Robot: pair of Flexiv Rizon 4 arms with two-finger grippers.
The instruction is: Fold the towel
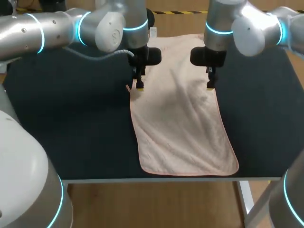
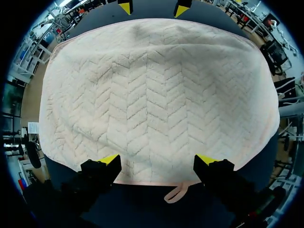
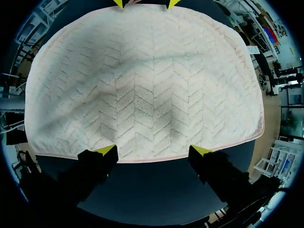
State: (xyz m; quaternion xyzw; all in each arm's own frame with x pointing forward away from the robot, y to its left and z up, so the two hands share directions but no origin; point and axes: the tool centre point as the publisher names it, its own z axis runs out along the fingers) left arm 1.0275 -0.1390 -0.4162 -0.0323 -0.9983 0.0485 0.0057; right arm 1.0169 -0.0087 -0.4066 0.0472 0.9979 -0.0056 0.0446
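A pale pink towel [image 1: 183,128] with a zigzag weave lies spread flat on the dark table [image 1: 71,128], its long side running from the far edge to the near edge. My left gripper [image 1: 138,86] hangs open over the towel's left long edge, about halfway along. In the left wrist view its fingers [image 2: 158,161] straddle that edge of the towel [image 2: 152,95], just by a small hanging loop [image 2: 175,194]. My right gripper [image 1: 209,86] is open over the opposite long edge. In its own view it [image 3: 155,152] straddles the hem of the towel [image 3: 142,80]. Neither holds cloth.
Dark tabletop lies bare on both sides of the towel [image 1: 266,118]. The towel's near end reaches almost to the table's front edge [image 1: 190,178]. Each wrist view shows the other gripper's yellow tips across the towel [image 2: 153,7] [image 3: 145,4].
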